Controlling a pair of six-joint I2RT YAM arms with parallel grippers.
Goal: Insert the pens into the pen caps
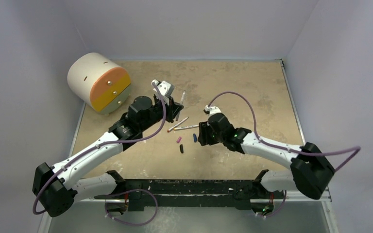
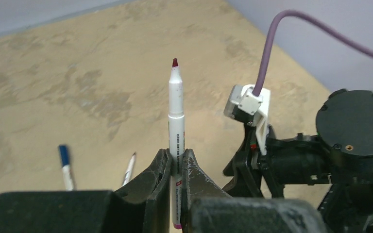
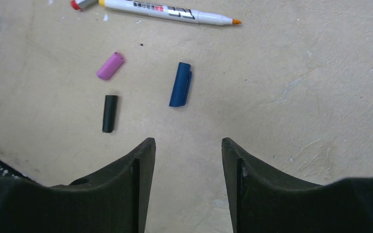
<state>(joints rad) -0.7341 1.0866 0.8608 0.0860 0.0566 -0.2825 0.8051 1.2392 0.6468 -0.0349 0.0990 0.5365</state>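
Tan table [image 1: 252, 87] bears three loose caps [image 3: 180, 84], three lying pens [image 1: 178, 124].

Before the black right claw [image 3: 188, 145] lie a stubby pink cap [image 3: 110, 66], dark blue cap [image 3: 180, 84], black cap [image 3: 109, 113], and beyond, a white orange-tipped stick pen [image 3: 170, 11]

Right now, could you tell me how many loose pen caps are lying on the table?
3: a pink cap, a dark blue cap beside it, and a black cap close by the pink one. Others may be hidden.
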